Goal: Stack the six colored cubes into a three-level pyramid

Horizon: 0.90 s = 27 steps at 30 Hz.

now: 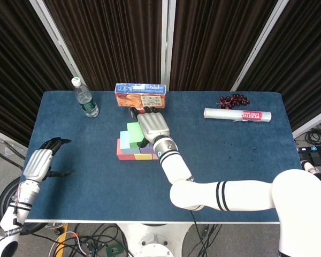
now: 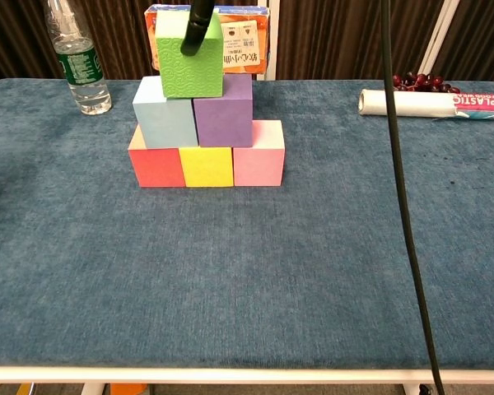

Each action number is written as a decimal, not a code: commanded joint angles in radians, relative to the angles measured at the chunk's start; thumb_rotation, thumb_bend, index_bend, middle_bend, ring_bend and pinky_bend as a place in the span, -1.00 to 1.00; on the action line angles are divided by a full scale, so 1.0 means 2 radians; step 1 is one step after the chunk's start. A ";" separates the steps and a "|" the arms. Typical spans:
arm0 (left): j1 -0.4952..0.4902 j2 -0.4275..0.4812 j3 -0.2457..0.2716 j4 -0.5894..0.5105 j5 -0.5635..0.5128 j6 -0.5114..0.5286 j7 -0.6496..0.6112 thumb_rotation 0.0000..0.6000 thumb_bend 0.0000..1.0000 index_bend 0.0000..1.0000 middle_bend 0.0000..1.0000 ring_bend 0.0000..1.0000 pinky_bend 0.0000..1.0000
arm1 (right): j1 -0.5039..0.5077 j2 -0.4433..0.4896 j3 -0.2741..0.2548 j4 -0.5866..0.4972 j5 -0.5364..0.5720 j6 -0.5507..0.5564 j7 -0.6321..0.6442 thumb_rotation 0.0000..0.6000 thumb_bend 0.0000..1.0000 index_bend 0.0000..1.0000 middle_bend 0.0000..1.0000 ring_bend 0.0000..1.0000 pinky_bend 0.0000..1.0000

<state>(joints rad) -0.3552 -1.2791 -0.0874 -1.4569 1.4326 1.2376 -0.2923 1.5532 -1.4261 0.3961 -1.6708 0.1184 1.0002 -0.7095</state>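
Red (image 2: pixel 156 167), yellow (image 2: pixel 207 167) and pink (image 2: pixel 258 156) cubes form the bottom row. Light blue (image 2: pixel 165 115) and purple (image 2: pixel 224 113) cubes sit on them. My right hand (image 1: pixel 152 126) holds the green cube (image 2: pixel 189 62) over those two, with a dark finger (image 2: pixel 199 25) across its front face. In the chest view its lower edge overlaps their tops; whether it rests on them I cannot tell. From the head view the green cube (image 1: pixel 132 131) shows left of the hand. My left hand (image 1: pixel 40 160) hangs over the table's left side, fingers apart, holding nothing.
A water bottle (image 2: pixel 78 66) stands at the back left. Behind the stack is an orange box (image 2: pixel 243 37). Grapes (image 2: pixel 416 81) and a roll of plastic wrap (image 2: pixel 432 102) lie at the back right. A dark cable (image 2: pixel 403 206) hangs across the chest view.
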 commanded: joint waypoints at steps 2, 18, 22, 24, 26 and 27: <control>0.000 0.000 0.001 0.001 0.001 -0.002 -0.005 1.00 -0.85 -0.63 -0.61 -0.79 -0.69 | 0.000 -0.002 0.002 0.002 0.002 0.002 -0.005 1.00 -0.67 -1.00 -0.28 -0.93 -1.00; 0.001 -0.002 0.001 0.007 0.002 -0.002 -0.010 1.00 -0.85 -0.63 -0.62 -0.79 -0.69 | -0.006 -0.009 0.013 0.008 0.004 0.003 -0.012 1.00 -0.70 -1.00 -0.47 -1.00 -1.00; 0.001 -0.002 0.001 0.008 0.002 -0.002 -0.010 1.00 -0.85 -0.63 -0.62 -0.79 -0.69 | -0.008 -0.011 0.016 0.008 0.003 0.004 -0.011 1.00 -0.70 -1.00 -0.50 -1.00 -1.00; 0.001 -0.002 0.002 0.008 0.003 -0.002 -0.010 1.00 -0.85 -0.63 -0.62 -0.79 -0.69 | -0.009 -0.010 0.017 0.007 0.003 0.003 -0.013 1.00 -0.70 -1.00 -0.51 -1.00 -1.00; 0.001 -0.002 0.002 0.008 0.003 -0.002 -0.011 1.00 -0.85 -0.62 -0.62 -0.79 -0.69 | -0.010 -0.010 0.019 0.005 0.004 0.003 -0.012 1.00 -0.70 -1.00 -0.53 -1.00 -1.00; 0.001 -0.002 0.002 0.008 0.003 -0.002 -0.011 1.00 -0.85 -0.62 -0.62 -0.79 -0.69 | -0.010 -0.009 0.019 0.005 0.004 0.003 -0.013 1.00 -0.70 -1.00 -0.53 -1.00 -1.00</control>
<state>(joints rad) -0.3523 -1.2823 -0.0843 -1.4414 1.4379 1.2342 -0.3139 1.5325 -1.4452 0.4343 -1.6602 0.1265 1.0059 -0.7350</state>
